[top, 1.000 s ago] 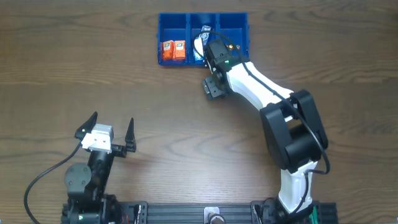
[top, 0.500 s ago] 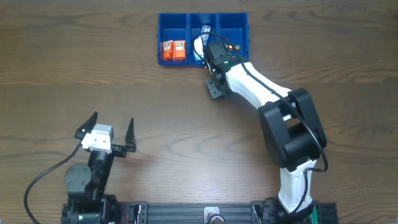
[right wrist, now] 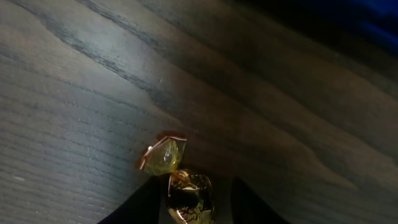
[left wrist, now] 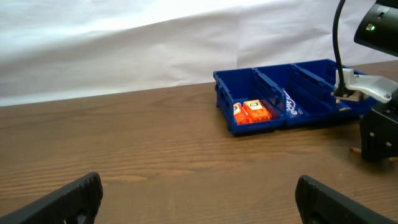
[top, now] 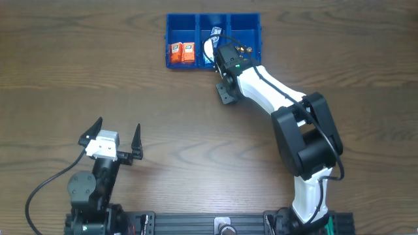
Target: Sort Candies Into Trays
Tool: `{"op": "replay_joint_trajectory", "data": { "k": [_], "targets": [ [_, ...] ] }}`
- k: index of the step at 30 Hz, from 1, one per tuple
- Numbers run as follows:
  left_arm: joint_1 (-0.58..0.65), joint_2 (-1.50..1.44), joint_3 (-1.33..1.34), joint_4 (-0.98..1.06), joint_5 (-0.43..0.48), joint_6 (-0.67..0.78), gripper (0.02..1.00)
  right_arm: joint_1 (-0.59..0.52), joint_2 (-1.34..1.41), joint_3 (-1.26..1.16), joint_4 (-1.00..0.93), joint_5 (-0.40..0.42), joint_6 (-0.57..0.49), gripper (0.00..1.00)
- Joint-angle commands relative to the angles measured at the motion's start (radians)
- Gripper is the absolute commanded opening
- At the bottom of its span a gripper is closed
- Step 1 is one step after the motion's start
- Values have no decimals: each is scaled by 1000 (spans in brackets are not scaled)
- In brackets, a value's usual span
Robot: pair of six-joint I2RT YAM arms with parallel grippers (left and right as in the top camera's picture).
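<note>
A blue three-compartment tray (top: 196, 16) stands at the table's far edge. Two orange candies (top: 181, 53) lie in its left compartment, and a blue-and-white wrapper (top: 215, 31) shows in the middle one. My right gripper (top: 226, 93) is low over the wood just in front of the tray. In the right wrist view this gripper (right wrist: 189, 208) is closing on a gold-wrapped candy (right wrist: 186, 190), whose twisted wrapper end sticks out over the table. My left gripper (top: 111, 136) stands open near the front left, far from the tray (left wrist: 239, 127), with nothing between its fingers.
The right arm's white links (top: 274, 91) run diagonally from the tray back to its base at the front right. Bare wooden table (top: 98, 78) lies to the left and in the middle. A white backdrop (left wrist: 124, 43) rises behind the table.
The right gripper has barely moved in front of the tray, but has narrowed around the candy. The left arm has not moved.
</note>
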Motion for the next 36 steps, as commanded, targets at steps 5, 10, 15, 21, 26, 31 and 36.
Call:
{"op": "replay_joint_trajectory", "data": {
  "k": [5, 10, 15, 21, 26, 31, 36],
  "targets": [
    [-2, -6, -24, -32, 18, 11, 996, -4, 9, -9, 0, -1, 2, 312],
    [-2, -6, -24, -32, 18, 11, 996, -4, 9, -9, 3, -1, 2, 253],
    [-2, -6, -24, -32, 18, 11, 996, -4, 9, -9, 5, -1, 2, 222],
    [-2, -6, -24, -32, 18, 11, 996, -4, 3, -9, 15, -21, 29, 202],
    [-2, -6, -24, -32, 18, 11, 996, -2, -109, -9, 37, -51, 52, 183],
    [-2, -6, -24, -32, 18, 11, 996, 35, -341, -9, 94, 42, 92, 183],
    [-2, -6, -24, -32, 18, 11, 996, 30, -483, -1, 259, 166, 144, 202]
  ]
}}
